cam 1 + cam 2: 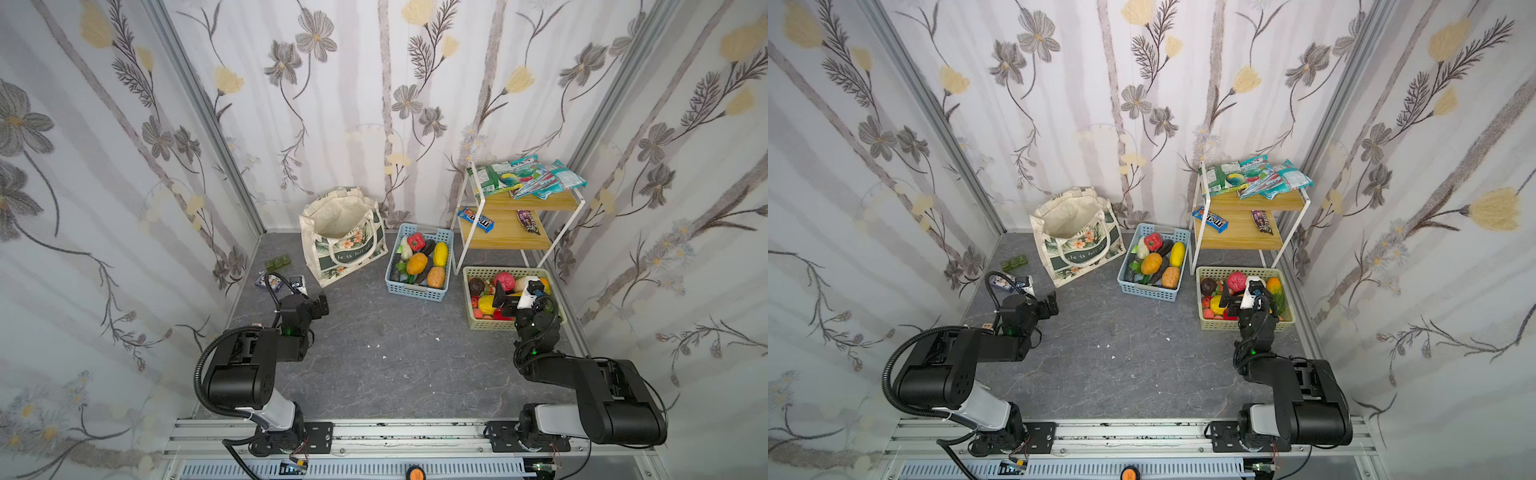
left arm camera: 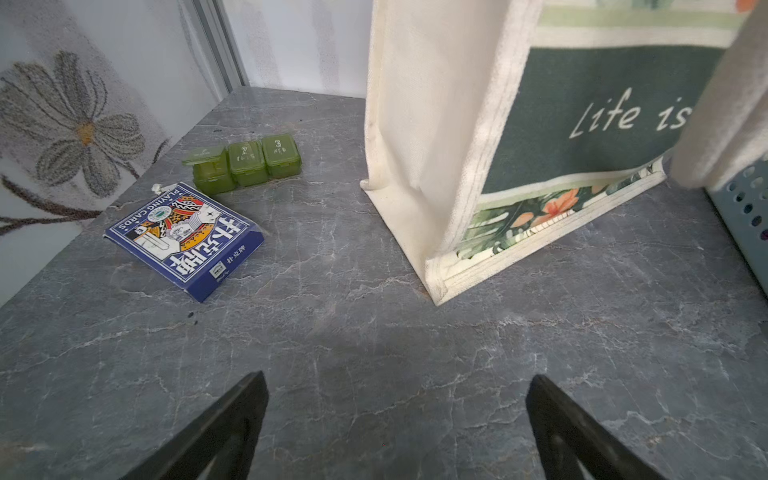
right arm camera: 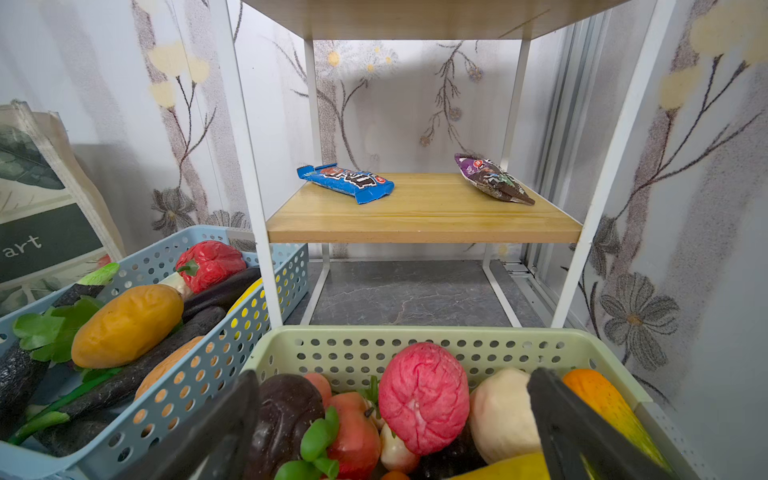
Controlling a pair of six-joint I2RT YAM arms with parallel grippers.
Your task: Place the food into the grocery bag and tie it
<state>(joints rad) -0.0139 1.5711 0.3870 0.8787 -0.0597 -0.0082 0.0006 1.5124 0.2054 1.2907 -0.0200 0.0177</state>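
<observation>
- Grip on pink-red wrinkled round toy fruit [image 3: 424, 399]: likely light and slick; squeezing across its middle looking safest.
- Hovering right gripper [image 3: 392, 376] wide, empty, just behind it, over pale yellow perforated basket [image 3: 415, 332].
- Holding left gripper [image 2: 397, 376] wide, empty; floppy cream floral canvas tote [image 2: 436, 104] standing just ahead.

The grey marbled worktop [image 1: 374, 365] lies bare across its middle and front, leaving wide passage. At the back, the cream canvas floral tote [image 1: 345, 253] stands with its mouth gaping upward, and the light blue perforated plastic basket [image 1: 415, 293] sits just beside it. The white-framed wooden two-tier rack [image 1: 507, 232] rises close behind the pale yellow perforated basket [image 1: 490, 324]. Near the left wall, a blue playing-card box [image 2: 183, 239] and a green plastic pill case [image 2: 245, 164] lie low.
</observation>
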